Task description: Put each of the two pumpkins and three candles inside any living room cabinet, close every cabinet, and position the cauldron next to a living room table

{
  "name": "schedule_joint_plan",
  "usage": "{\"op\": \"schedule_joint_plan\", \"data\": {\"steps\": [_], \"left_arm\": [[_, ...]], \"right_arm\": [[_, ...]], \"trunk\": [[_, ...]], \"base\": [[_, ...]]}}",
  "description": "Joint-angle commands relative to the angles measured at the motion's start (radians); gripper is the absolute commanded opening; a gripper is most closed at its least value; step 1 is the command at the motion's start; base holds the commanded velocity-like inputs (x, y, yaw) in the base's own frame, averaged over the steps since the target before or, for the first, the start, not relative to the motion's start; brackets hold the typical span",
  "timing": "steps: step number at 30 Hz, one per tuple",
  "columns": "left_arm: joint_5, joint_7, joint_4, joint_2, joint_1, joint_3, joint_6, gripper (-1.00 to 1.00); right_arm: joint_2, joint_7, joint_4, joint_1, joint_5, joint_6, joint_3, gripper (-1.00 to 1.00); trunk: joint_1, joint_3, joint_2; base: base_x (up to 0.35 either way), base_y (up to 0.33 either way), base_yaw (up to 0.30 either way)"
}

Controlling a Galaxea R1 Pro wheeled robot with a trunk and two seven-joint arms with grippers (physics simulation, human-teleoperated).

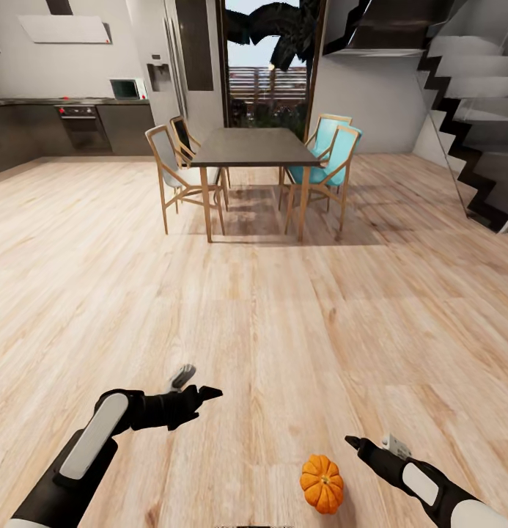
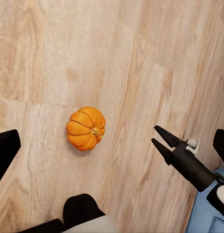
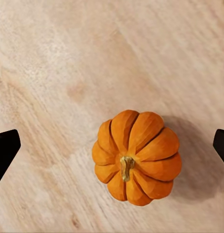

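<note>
One orange ribbed pumpkin [image 1: 322,482] with a short stem sits upright on the wooden floor just in front of me. My right gripper [image 1: 354,442] hovers above it, open, and in the right wrist view the pumpkin [image 3: 136,158] lies between the spread fingertips [image 3: 6,148], apart from them. My left gripper [image 1: 207,394] hangs open over bare floor to the left. Its wrist view looks down on the pumpkin [image 2: 86,128] and on the right gripper [image 2: 159,138] beside it. The candles, cabinet, cauldron and low table are out of view.
A tall dark dining table [image 1: 251,147] with wooden legs stands ahead, with one pale chair and one black chair on its left and two teal chairs [image 1: 328,158] on its right. Grey kitchen units [image 1: 78,125] line the far left wall. A staircase [image 1: 473,132] rises at right.
</note>
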Motion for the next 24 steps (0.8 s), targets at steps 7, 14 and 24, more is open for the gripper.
{"op": "schedule_joint_plan", "data": {"steps": [7,14,24], "left_arm": [[0.045,0.004,-0.007,0.028,0.001,0.004,0.001,1.0],[0.195,0.003,-0.036,0.092,0.008,-0.005,0.001,1.0],[0.209,0.003,-0.038,0.1,0.013,-0.009,0.001,1.0]], "right_arm": [[-0.001,0.002,0.0,-0.001,-0.003,0.003,0.004,1.0],[0.0,0.002,0.0,-0.001,-0.001,0.006,0.004,1.0],[0.001,-0.004,0.001,-0.001,-0.001,0.01,0.005,1.0]], "trunk": [[0.027,-0.023,-0.05],[0.054,-0.045,-0.099],[0.092,-0.076,-0.169]], "base": [[0.0,0.0,0.0],[0.0,0.0,0.0],[0.0,0.0,0.0]]}}
